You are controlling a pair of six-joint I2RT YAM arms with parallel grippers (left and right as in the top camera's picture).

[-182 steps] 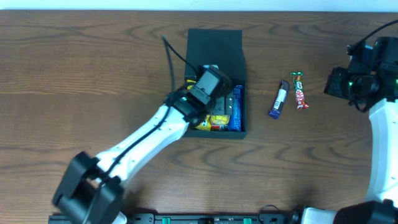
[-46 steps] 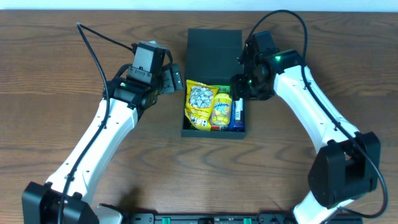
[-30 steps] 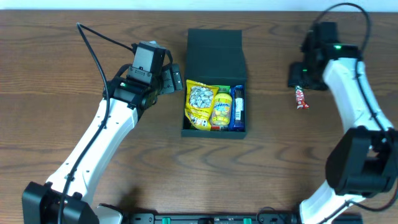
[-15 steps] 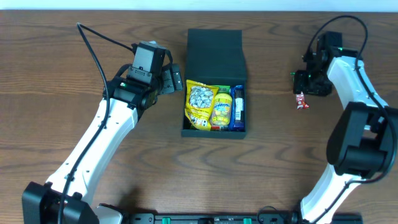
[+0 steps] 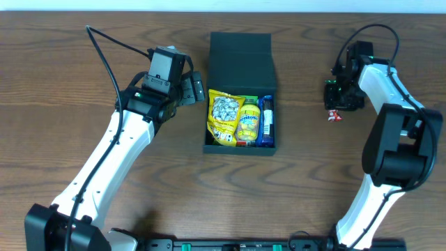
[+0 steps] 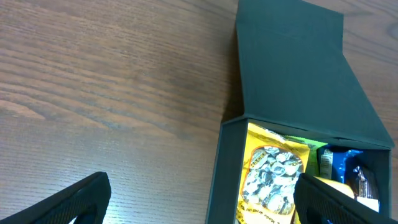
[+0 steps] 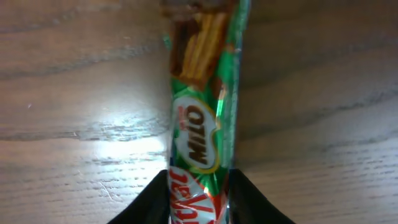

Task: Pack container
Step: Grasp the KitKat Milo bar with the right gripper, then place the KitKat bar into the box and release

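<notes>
Snacks in one dark green box (image 5: 240, 49), lid back: one yellow bag, one yellow Mentos container, one blue bar (image 5: 266, 120). Left end effector (image 6: 202, 196) spread wide; right end effector (image 7: 199, 202) closes around one candy bar (image 7: 198, 130).

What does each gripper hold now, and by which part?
Left gripper: nothing, jaws open. Right gripper: fingers flank the Milo bar at its red end; whether they clamp it cannot be told.

Overhead looking straight down, left wrist obliquely sharing container (image 6: 292, 68), right wrist close-up
</notes>
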